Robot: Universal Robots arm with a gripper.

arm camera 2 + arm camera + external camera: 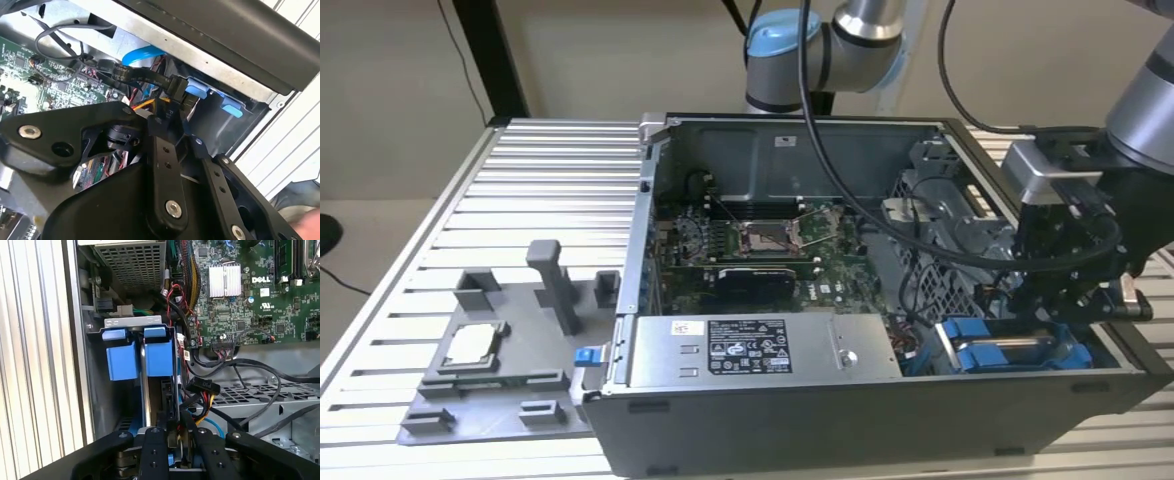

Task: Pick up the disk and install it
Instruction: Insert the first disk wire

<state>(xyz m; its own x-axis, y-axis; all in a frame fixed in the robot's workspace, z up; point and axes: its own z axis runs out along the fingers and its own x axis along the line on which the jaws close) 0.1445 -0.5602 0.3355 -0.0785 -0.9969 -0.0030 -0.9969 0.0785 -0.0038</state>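
Observation:
The disk stands on edge in the drive bay at the front corner of the open computer case; its blue frame and blue tab face the camera in the first wrist view. A second blue carrier sits beside it in the same bay. My gripper reaches down into this bay with its fingers close together on the disk's near edge. In the exterior view the gripper hangs over the blue carriers at the case's right. The second wrist view has the gripper among the bay's cables.
Black, red and yellow cables crowd the bay on the motherboard side. A large grey power supply box lies along the case front. On the exterior view's left, a grey fixture tray holds a small square chip.

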